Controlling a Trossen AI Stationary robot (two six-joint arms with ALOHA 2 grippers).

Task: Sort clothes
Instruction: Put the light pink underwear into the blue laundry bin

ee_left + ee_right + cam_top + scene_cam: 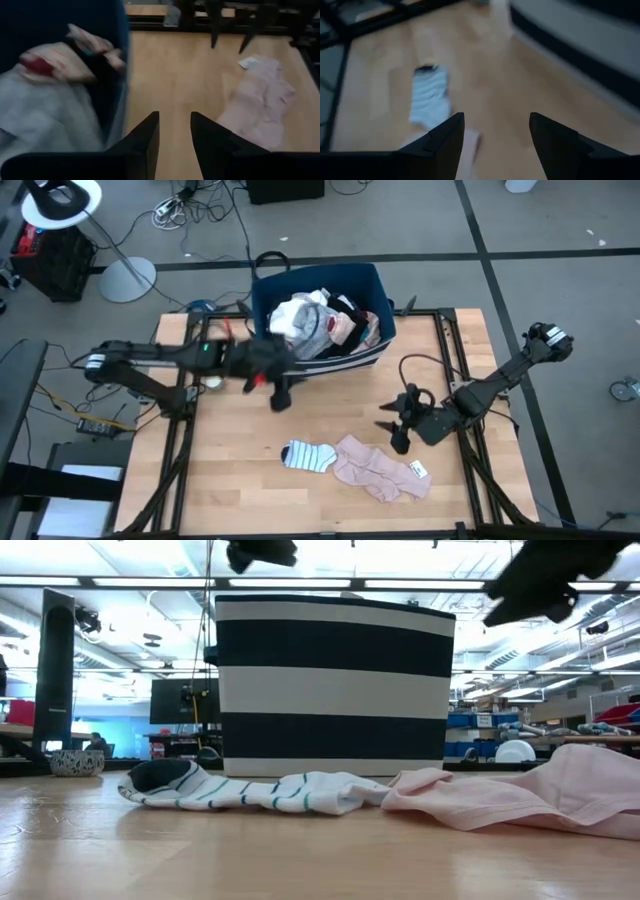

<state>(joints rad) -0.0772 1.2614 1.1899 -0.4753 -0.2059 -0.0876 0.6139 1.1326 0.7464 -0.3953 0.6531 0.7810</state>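
Table (240,470): both hands (279,394) (397,427) raised (empty), parted.

A navy, white-striped fabric bin (375,345) stands at the wooden table's (240,480) far edge, heaped with mixed soft garments (318,322). Nearer the front, a white striped sock (308,455) lies left of, touching, a pale pink garment (380,470).

A lab: ceiling strip lights (130,582), floor cables (205,200), equipment shelves (480,730).

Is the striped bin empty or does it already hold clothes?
It holds clothes: the high view shows white, grey, pink and black garments piled inside the bin.
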